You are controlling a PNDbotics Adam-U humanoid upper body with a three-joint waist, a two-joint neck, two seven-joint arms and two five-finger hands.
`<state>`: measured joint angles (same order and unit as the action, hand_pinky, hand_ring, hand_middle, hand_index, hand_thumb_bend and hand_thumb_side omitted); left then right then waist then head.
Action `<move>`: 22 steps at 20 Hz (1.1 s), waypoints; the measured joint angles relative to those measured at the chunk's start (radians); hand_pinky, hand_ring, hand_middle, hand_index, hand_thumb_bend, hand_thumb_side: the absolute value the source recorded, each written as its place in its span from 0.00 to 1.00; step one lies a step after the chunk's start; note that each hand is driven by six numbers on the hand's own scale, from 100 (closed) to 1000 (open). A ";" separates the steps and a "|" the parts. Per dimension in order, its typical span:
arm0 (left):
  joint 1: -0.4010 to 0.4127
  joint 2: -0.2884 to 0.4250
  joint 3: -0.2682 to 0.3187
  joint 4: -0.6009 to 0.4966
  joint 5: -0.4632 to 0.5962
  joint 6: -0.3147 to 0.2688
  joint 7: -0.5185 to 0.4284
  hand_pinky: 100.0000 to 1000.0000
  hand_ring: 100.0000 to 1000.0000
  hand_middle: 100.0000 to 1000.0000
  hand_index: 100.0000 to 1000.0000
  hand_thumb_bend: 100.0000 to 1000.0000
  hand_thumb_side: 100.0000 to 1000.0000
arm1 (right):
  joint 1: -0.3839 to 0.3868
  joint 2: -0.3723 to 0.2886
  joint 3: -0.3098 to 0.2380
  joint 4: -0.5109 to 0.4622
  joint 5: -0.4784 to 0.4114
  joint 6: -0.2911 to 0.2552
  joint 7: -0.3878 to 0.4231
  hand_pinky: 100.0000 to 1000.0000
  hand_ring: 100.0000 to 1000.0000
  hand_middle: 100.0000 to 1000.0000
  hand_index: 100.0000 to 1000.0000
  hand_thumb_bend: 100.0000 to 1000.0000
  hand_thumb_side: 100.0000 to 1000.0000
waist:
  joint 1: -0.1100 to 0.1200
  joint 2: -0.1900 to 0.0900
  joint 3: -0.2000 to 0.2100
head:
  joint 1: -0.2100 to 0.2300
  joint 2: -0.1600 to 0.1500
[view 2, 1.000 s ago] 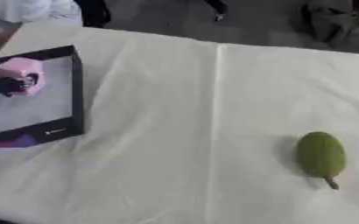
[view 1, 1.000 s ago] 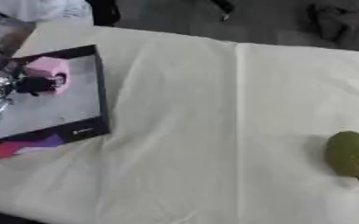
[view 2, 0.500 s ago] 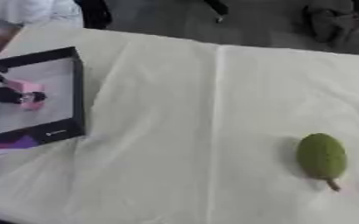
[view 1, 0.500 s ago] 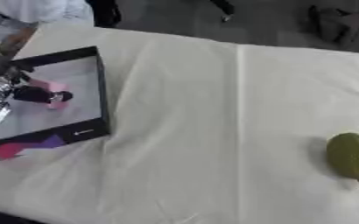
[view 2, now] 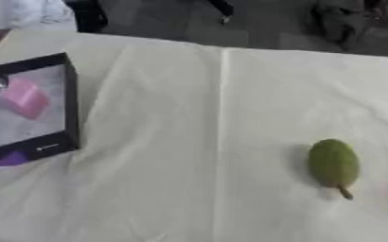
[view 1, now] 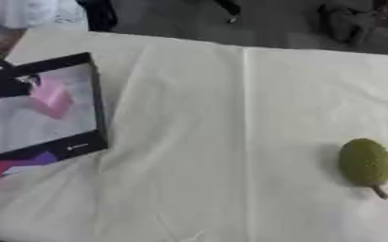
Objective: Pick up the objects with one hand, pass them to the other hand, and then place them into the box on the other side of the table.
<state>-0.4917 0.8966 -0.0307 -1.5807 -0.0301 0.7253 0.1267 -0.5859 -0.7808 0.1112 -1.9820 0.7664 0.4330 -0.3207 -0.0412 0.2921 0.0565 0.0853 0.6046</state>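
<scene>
A pink block [view 1: 52, 98] lies on the white floor of the black-rimmed box [view 1: 99, 118] at the table's left side. My left hand [view 1: 5, 87] is at the box's left edge, just left of the block, open and no longer on it. A green oval fruit [view 1: 365, 162] with a short stem lies alone on the cream tablecloth at the right. My right hand shows in neither view.
The cream cloth [view 1: 222, 142] covers the table, with a fold running down its middle. A purple and red patch [view 1: 11, 166] marks the box's near outer wall. A person in white [view 1: 28, 12] stands past the far left corner.
The pink block, held up in my left hand a second ago, has come down onto the box floor. The hand has let go and drawn back to the left.
</scene>
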 measured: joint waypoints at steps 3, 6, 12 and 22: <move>0.015 -0.001 0.007 -0.087 0.107 -0.066 0.123 0.84 0.78 0.71 0.85 0.00 0.59 | 0.008 -0.030 -0.012 0.001 -0.149 0.041 0.129 0.80 0.78 0.75 0.83 0.00 0.50 | -0.004 0.000 0.000 | -0.054 0.001; 0.034 -0.009 0.008 -0.174 0.173 -0.146 0.204 0.85 0.82 0.75 0.87 0.00 0.65 | 0.014 -0.070 -0.024 0.020 -0.297 0.064 0.298 0.83 0.83 0.81 0.87 0.00 0.58 | -0.004 0.000 -0.001 | -0.110 0.007; 0.060 -0.041 0.011 -0.282 0.272 -0.335 0.239 0.86 0.84 0.76 0.88 0.00 0.68 | -0.013 -0.142 -0.029 0.102 -0.454 -0.004 0.624 0.86 0.89 0.87 0.91 0.00 0.66 | -0.004 0.000 -0.006 | -0.197 0.013; 0.080 -0.071 0.013 -0.316 0.357 -0.530 0.181 0.83 0.81 0.74 0.86 0.00 0.67 | -0.049 -0.212 -0.003 0.252 -0.503 -0.222 0.979 0.90 0.93 0.91 0.93 0.00 0.40 | -0.007 0.000 -0.005 | -0.249 0.018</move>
<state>-0.4114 0.8259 -0.0178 -1.8964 0.3272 0.1950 0.3074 -0.6353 -0.9928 0.1086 -1.7304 0.2637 0.2110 0.6579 -0.0478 0.2918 0.0516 -0.1640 0.6228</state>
